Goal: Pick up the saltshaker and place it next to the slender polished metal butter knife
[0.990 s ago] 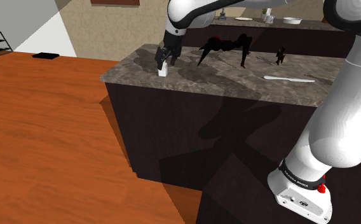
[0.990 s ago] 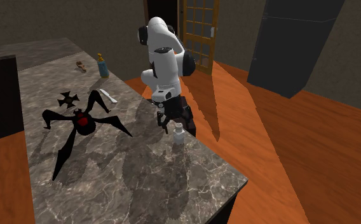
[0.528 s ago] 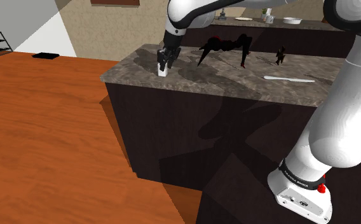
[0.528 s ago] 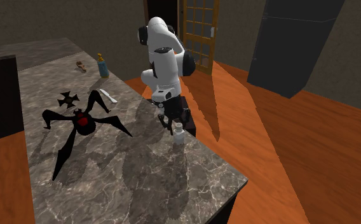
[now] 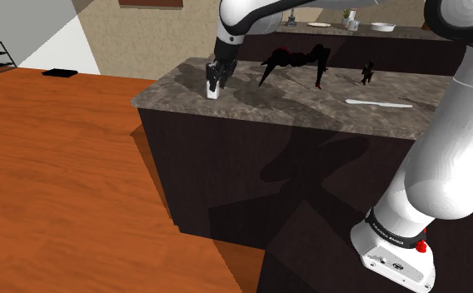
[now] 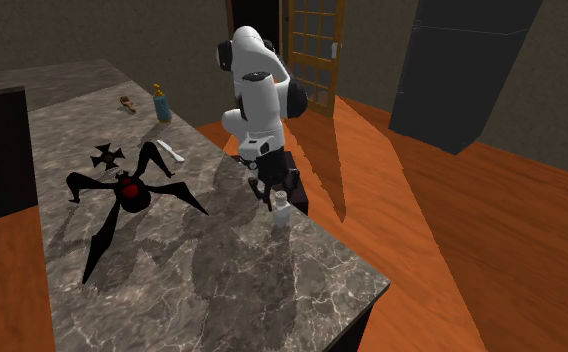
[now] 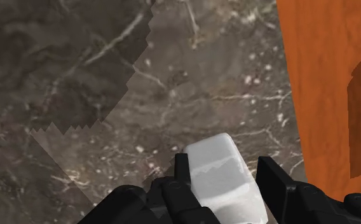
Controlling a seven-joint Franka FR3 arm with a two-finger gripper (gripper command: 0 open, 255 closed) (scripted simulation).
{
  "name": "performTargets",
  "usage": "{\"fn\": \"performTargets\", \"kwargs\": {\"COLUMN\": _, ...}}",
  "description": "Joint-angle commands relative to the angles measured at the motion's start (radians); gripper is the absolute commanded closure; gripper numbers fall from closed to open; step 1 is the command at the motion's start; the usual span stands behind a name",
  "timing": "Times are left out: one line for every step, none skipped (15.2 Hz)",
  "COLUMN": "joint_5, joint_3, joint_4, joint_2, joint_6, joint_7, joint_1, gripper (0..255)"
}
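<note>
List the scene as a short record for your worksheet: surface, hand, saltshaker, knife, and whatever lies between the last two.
surface: dark marbled stone counter
hand: black hand, open around the saltshaker, one finger at each side
saltshaker: white saltshaker, standing on the counter near its edge, not yet lifted
knife: pale, slender butter knife, lying flat, far along the counter from the saltshaker
between them: bare counter; off to the side, black spider ornament with a red body; small black cross

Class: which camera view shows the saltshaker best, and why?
The wrist view: the saltshaker looms large and white between the tool's fingers. The shoulder and second exterior views show it small, partly hidden by the tool.
</note>
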Motion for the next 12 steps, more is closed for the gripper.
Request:
{"fn": "performTargets", "kwargs": {"joint_5": -0.002, "joint_3": 0.000, "joint_4": 0.021, "joint_2": -0.004, "joint_6": -0.025, "joint_7": 0.004, "joint_1": 0.000, "gripper": 255}}
{"fn": "performTargets", "kwargs": {"joint_5": -0.003, "joint_3": 0.000, "joint_4": 0.033, "joint_2": -0.005, "joint_6": -0.038, "joint_7": 0.005, "joint_1": 0.000, "gripper": 255}}
{"fn": "performTargets", "kwargs": {"joint_5": -0.004, "joint_3": 0.000, "joint_4": 0.044, "joint_2": -0.007, "joint_6": -0.051, "joint_7": 0.007, "joint_1": 0.000, "gripper": 255}}
{"fn": "performTargets", "kwargs": {"joint_5": -0.005, "joint_3": 0.000, "joint_4": 0.056, "joint_2": -0.008, "joint_6": -0.064, "joint_7": 0.008, "joint_1": 0.000, "gripper": 255}}
{"fn": "performTargets", "kwargs": {"joint_5": -0.006, "joint_3": -0.001, "joint_4": 0.068, "joint_2": -0.009, "joint_6": -0.077, "joint_7": 0.010, "joint_1": 0.000, "gripper": 255}}
{"fn": "performTargets", "kwargs": {"joint_5": -0.007, "joint_3": -0.001, "joint_4": 0.081, "joint_2": -0.010, "joint_6": -0.090, "joint_7": 0.011, "joint_1": 0.000, "gripper": 255}}
{"fn": "performTargets", "kwargs": {"joint_5": -0.007, "joint_3": -0.001, "joint_4": 0.093, "joint_2": -0.010, "joint_6": -0.103, "joint_7": 0.013, "joint_1": 0.000, "gripper": 255}}
{"fn": "performTargets", "kwargs": {"joint_5": -0.008, "joint_3": -0.001, "joint_4": 0.106, "joint_2": -0.011, "joint_6": -0.116, "joint_7": 0.014, "joint_1": -0.001, "gripper": 255}}
{"fn": "performTargets", "kwargs": {"joint_5": -0.009, "joint_3": -0.001, "joint_4": 0.120, "joint_2": -0.011, "joint_6": -0.130, "joint_7": 0.016, "joint_1": -0.001, "gripper": 255}}
{"fn": "performTargets", "kwargs": {"joint_5": -0.009, "joint_3": -0.001, "joint_4": 0.133, "joint_2": -0.011, "joint_6": -0.143, "joint_7": 0.017, "joint_1": -0.001, "gripper": 255}}
{"fn": "performTargets", "kwargs": {"joint_5": -0.010, "joint_3": -0.002, "joint_4": 0.147, "joint_2": -0.010, "joint_6": -0.157, "joint_7": 0.019, "joint_1": -0.001, "gripper": 255}}
{"fn": "performTargets", "kwargs": {"joint_5": -0.011, "joint_3": -0.002, "joint_4": 0.161, "joint_2": -0.010, "joint_6": -0.170, "joint_7": 0.020, "joint_1": -0.001, "gripper": 255}}
